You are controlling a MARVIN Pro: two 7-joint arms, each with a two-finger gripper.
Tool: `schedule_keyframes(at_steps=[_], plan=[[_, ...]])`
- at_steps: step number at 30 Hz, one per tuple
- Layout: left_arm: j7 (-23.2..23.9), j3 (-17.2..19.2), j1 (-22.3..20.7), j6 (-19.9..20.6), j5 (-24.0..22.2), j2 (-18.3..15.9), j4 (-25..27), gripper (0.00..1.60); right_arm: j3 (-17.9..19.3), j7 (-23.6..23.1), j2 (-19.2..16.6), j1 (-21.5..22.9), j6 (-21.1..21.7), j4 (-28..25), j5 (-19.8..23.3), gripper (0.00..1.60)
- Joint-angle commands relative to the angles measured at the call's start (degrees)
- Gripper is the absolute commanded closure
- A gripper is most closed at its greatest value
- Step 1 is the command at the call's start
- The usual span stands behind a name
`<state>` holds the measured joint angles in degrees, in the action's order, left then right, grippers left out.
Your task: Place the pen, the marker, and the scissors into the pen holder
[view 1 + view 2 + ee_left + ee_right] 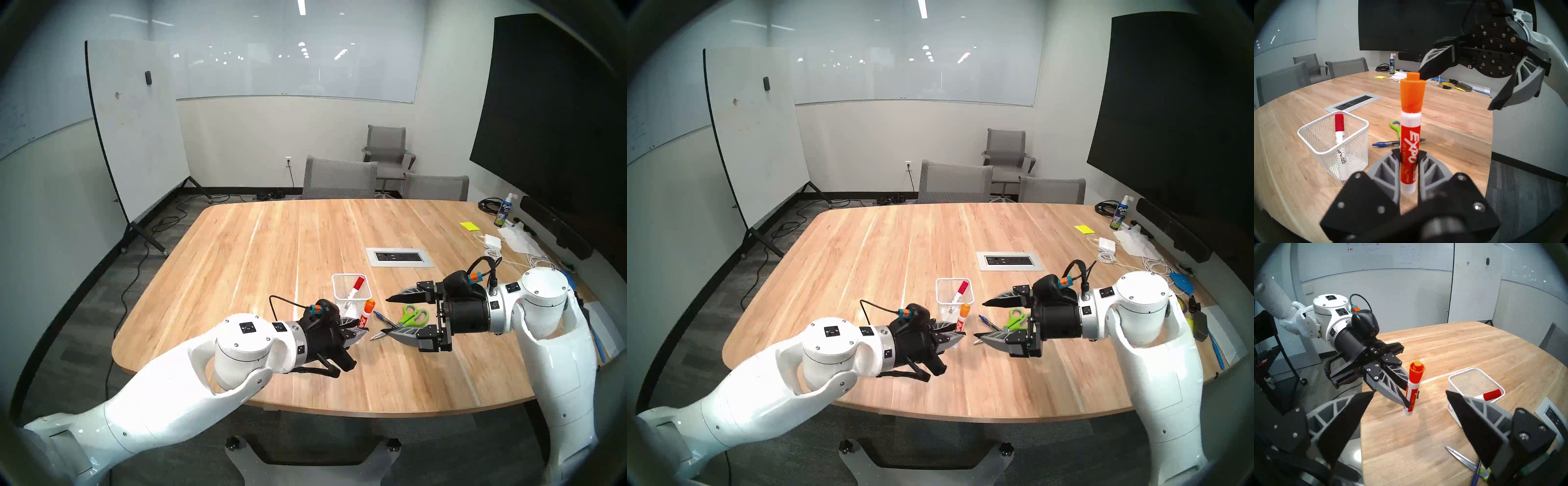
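The left tool (1409, 157) is clamped on an orange Expo dry-erase marker (1410, 135), holding it upright above the tabletop (258, 244) by the lower half of its barrel; "EXPO" runs in white letters up the orange label, under an orange cap. Just left of it in the left wrist view stands the white wire-mesh pen holder (1356, 149), with a red-capped marker (1339, 126) leaning inside. Behind the held marker, the blue pen (1385, 143) lies flat on the wood, and the lime-green scissors (1396, 126) lie just beyond it, their blades crossing the pen in the right wrist view. The right tool (392, 314) hangs over the pen and scissors with its jaws spread wide and holding nothing, pointing towards the left tool. At the far right edge, a blue Expo spray bottle (502, 211) stands beside a yellow sticky pad (470, 226).
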<state>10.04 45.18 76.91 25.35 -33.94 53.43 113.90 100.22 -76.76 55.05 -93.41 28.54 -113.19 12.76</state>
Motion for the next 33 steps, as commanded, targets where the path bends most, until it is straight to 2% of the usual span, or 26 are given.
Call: schedule_keyframes(at_steps=[1, 11, 33], plan=[[0.59, -0.33, -2.45, -0.61, 0.31, 2.95, -0.63, 1.60, -0.16, -4.25, -1.70, -0.29, -0.77, -0.50, 2.31, 0.00], [1.17, -0.26, -2.45, -1.00, 0.53, 3.30, -1.17, 1.60, -0.53, -3.54, -2.44, -0.67, -1.45, -0.46, 3.32, 0.00], [-0.80, 0.52, 0.48, -1.14, 0.18, 1.02, 2.79, 1.60, -0.87, -1.94, -2.26, -1.60, -2.45, -1.02, 2.90, 0.00]])
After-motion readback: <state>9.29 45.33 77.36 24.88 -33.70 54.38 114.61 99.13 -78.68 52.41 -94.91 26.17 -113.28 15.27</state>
